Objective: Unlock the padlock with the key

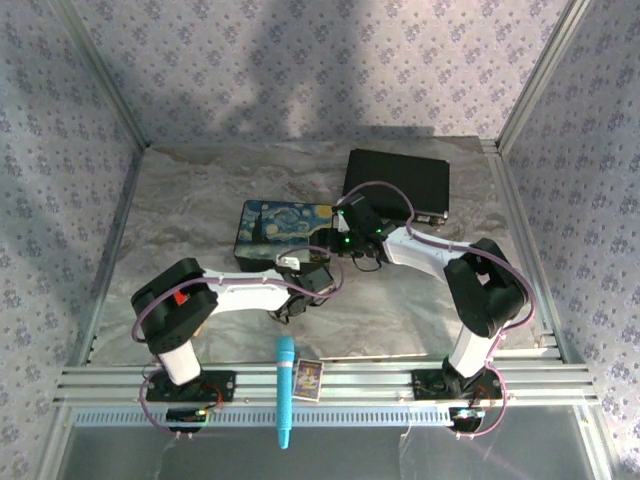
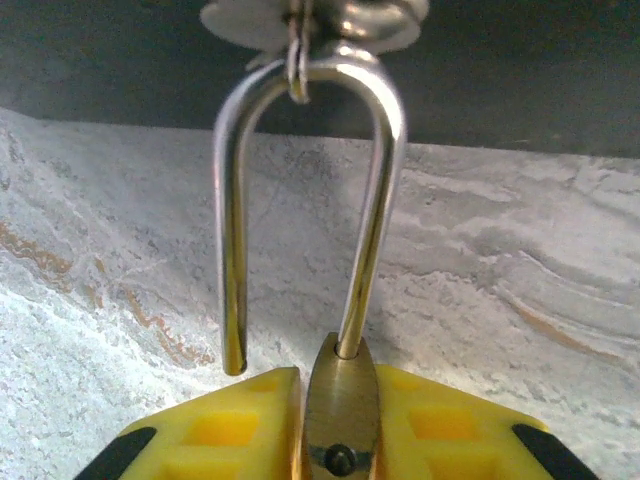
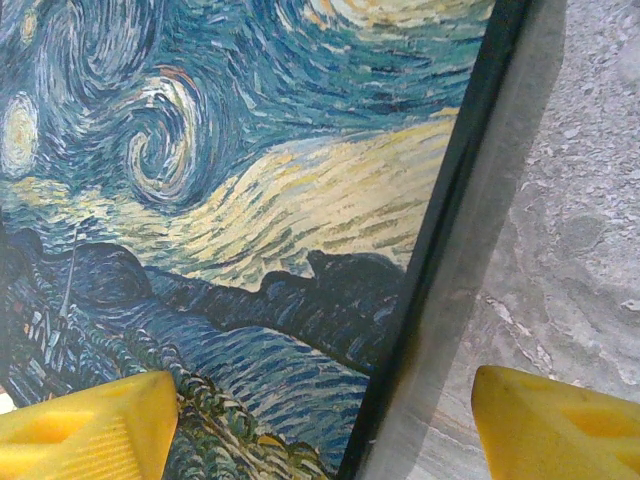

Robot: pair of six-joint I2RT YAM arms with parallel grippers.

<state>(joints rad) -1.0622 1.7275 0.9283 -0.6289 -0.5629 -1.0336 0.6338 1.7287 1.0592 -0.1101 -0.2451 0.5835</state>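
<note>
Right up close we see the left gripper (image 2: 338, 388) clamped tight on the brass padlock (image 2: 342, 412). Its silver shackle (image 2: 386, 150) stands up with one leg free of the body, and the bend is hooked through a metal ring (image 2: 385, 18) above. Farther out, the right gripper (image 3: 325, 425) hangs wide open and empty over the edge of the Starry Night box (image 3: 230, 200), with the marble tabletop (image 3: 570, 250) beside it.

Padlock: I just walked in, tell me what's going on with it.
The left hand grips the brass padlock by its body, between yellow fingers. Its shackle is hooked through a metal fitting above. One shackle leg sits free of the body, so the lock looks open. The right hand hovers open over the painted box, holding nothing.
</note>
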